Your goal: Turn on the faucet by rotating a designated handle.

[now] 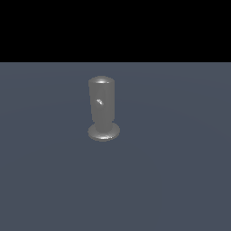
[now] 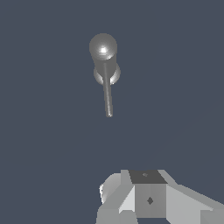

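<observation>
The faucet [image 1: 102, 108] is standing upright on the floor [image 1: 180, 180], the handle [image 2: 107, 94] is projecting sideways from its top, and the gripper [image 2: 148, 197] is hanging well apart from both, beyond the handle's tip.

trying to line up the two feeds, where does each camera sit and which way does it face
Exterior view: off the arm, raised, tilted somewhat down and side-on to the upright faucet on the grey floor; no robot part shows.
Wrist view: on the wrist, above, looking down on the faucet's top and its handle; part of the gripper shows.
Shared: the faucet and floor.
</observation>
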Robot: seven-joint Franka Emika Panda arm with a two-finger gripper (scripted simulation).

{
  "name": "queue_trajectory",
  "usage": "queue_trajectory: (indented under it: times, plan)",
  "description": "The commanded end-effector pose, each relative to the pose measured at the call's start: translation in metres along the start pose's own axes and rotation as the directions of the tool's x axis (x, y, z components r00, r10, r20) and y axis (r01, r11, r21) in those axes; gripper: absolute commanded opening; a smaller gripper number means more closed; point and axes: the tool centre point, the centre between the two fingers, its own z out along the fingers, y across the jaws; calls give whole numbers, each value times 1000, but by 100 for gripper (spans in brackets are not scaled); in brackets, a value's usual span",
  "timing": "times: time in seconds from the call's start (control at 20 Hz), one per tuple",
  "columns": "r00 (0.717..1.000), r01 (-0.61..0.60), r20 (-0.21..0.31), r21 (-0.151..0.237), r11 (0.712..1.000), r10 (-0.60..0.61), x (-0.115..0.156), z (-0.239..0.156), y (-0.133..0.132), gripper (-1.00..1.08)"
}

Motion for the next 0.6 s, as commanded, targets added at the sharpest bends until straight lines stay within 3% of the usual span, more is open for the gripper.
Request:
queue_trajectory:
  times: [0.0, 0.55]
  plan:
    - [1000, 0, 0, 0, 1000, 0, 0, 0, 0, -100]
    - [1000, 10, 5, -2, 1000, -10, 5, 31, -8, -100]
